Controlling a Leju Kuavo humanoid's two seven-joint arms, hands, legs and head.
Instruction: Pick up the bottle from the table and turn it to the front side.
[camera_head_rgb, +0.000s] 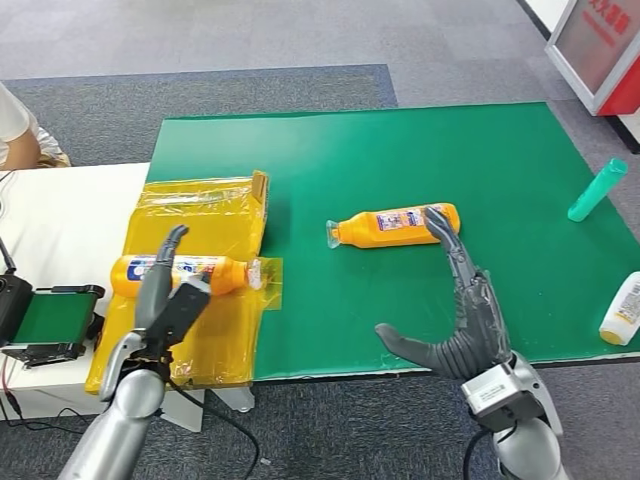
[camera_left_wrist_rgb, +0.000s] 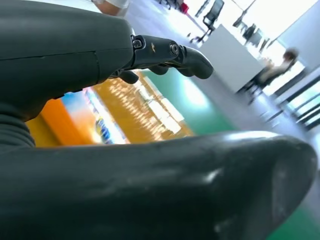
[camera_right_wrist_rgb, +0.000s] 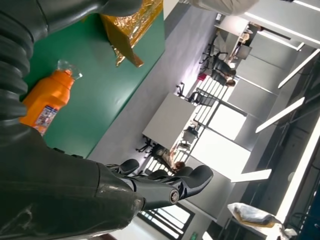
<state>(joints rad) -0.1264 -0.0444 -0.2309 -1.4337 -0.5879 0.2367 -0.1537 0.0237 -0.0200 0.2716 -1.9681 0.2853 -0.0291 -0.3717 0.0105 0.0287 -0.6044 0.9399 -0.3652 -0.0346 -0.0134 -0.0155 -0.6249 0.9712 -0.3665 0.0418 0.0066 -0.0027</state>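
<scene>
An orange bottle (camera_head_rgb: 396, 226) with a clear cap lies on its side on the green mat (camera_head_rgb: 453, 150), cap pointing left; it appears again in the right wrist view (camera_right_wrist_rgb: 43, 102). My right hand (camera_head_rgb: 460, 320) is open just in front of it, fingers spread, one fingertip reaching the bottle's right end. A second orange bottle (camera_head_rgb: 189, 272) lies on the yellow plastic sheet (camera_head_rgb: 204, 340) at the left. My left hand (camera_head_rgb: 162, 295) hovers open over that bottle, whose label shows blurred in the left wrist view (camera_left_wrist_rgb: 94, 120).
A teal bottle (camera_head_rgb: 598, 189) lies at the mat's right edge and a white and yellow bottle (camera_head_rgb: 623, 312) at its front right corner. A small conveyor device (camera_head_rgb: 49, 322) sits on the white table at the left. A person's arm (camera_head_rgb: 19, 135) is at the far left.
</scene>
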